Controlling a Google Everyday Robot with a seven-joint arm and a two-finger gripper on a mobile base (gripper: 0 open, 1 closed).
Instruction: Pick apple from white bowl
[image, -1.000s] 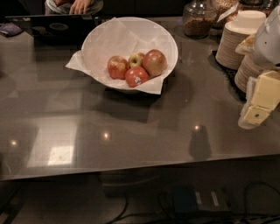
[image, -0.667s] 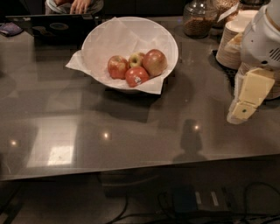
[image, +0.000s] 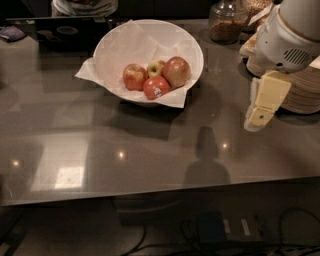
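1. Your pincer (image: 258, 116) hangs at the right edge of the worktop (image: 150, 150), just in front of the stacked beige bowls (image: 300, 92) and well apart from the fruit. Nothing shows in it, but from this angle I cannot tell how wide it stands.
2. Your target, the apple (image: 134, 76), sits in the white bowl (image: 112, 45) at the left of the cluster. It's the red one mottled with pale yellow, resting on the crinkled paper liner (image: 87, 74).
3. It has close company: a small yellow-green apple (image: 156, 67) just behind it to the right, a sticker apple (image: 156, 87) pressed in at its front right, and a larger red apple (image: 176, 71) beyond those.
4. Handling, by my reading: firm and fairly weighty, with a smooth waxy skin that could slip, and it will bruise under a hard pinch. It's round, so it may roll on that loose paper.
5. Take it across its widest part, coming from above. Its left and rear sides look the freest, while the right is crowded.
6. Writing: only the white sticker on the front apple, and its print is too small to read. The glass jar (image: 227, 22) at the back shows no legible label.
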